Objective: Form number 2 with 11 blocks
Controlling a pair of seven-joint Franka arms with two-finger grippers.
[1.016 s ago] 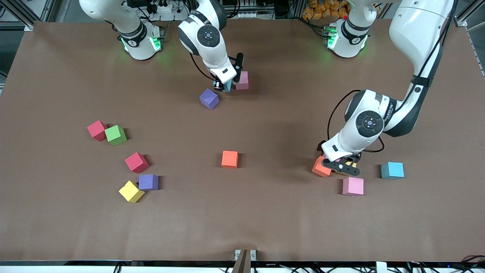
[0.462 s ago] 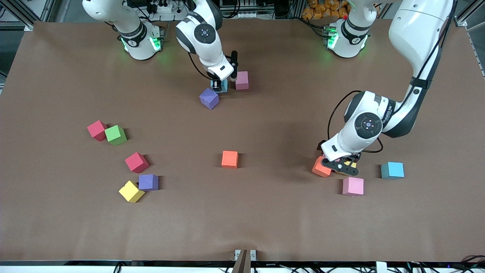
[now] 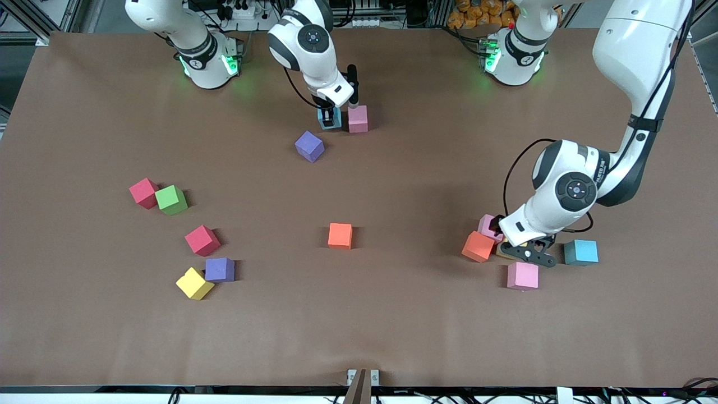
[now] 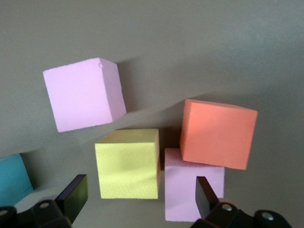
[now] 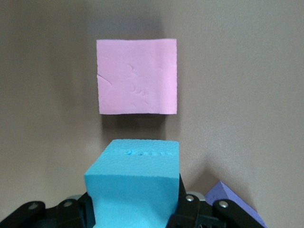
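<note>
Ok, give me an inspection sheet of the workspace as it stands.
Surface: brown table, flat.
Job's things: blue block in the right gripper beside a pink block; yellow block, orange block and two pink ones under the left gripper; others scattered.
Clutter: green cube.
Grippers: right gripper shut on the blue block; left gripper open over the yellow block.
Cables: black cable on the left arm.
Surroundings: metal framing and equipment beyond the table edge.

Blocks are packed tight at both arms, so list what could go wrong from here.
1. The right end effector, shut on a blue block, is beside a pink block; lowering it could nudge the pink one.
2. The left end effector, open over a yellow block, has one finger over a second pink block beside an orange block; closing may drag neighbours along.
</note>
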